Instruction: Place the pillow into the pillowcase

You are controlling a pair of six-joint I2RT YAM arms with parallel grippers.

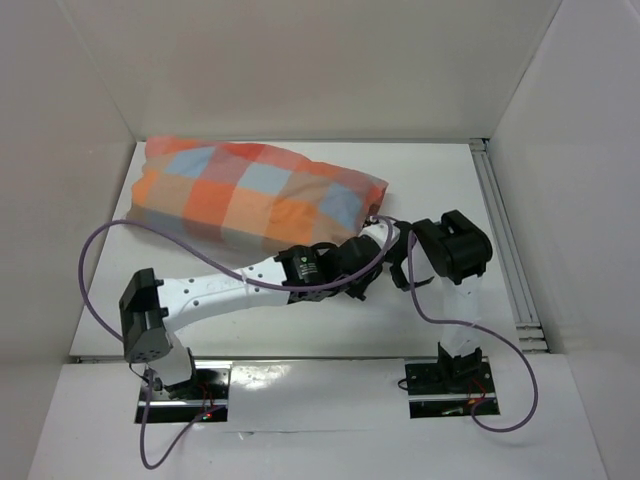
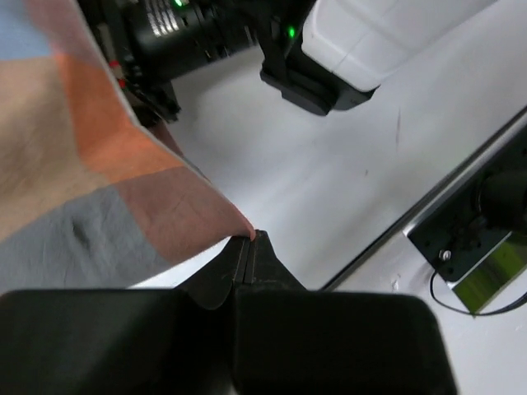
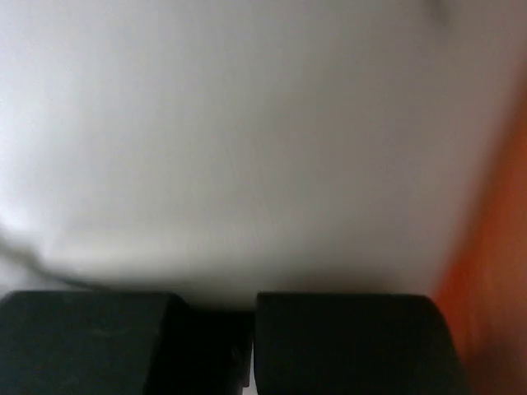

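Observation:
The checked orange, blue-grey and tan pillowcase (image 1: 250,190) lies plump at the back of the table, its open end toward the right. My left gripper (image 1: 372,264) reaches across to that end. In the left wrist view it (image 2: 249,240) is shut, with the pillowcase's edge (image 2: 123,189) pinched at the fingertips. My right gripper (image 1: 388,238) is pushed in at the same end. The white pillow (image 3: 247,148) fills the right wrist view, blurred, with orange pillowcase cloth (image 3: 494,288) at the right. It hides the right fingertips. In the top view the pillow is hidden inside the case.
White walls enclose the table. A metal rail (image 1: 505,250) runs along its right side. The right arm's wrist (image 2: 354,41) is close beside the left gripper. Purple cables (image 1: 100,250) loop beside both arms.

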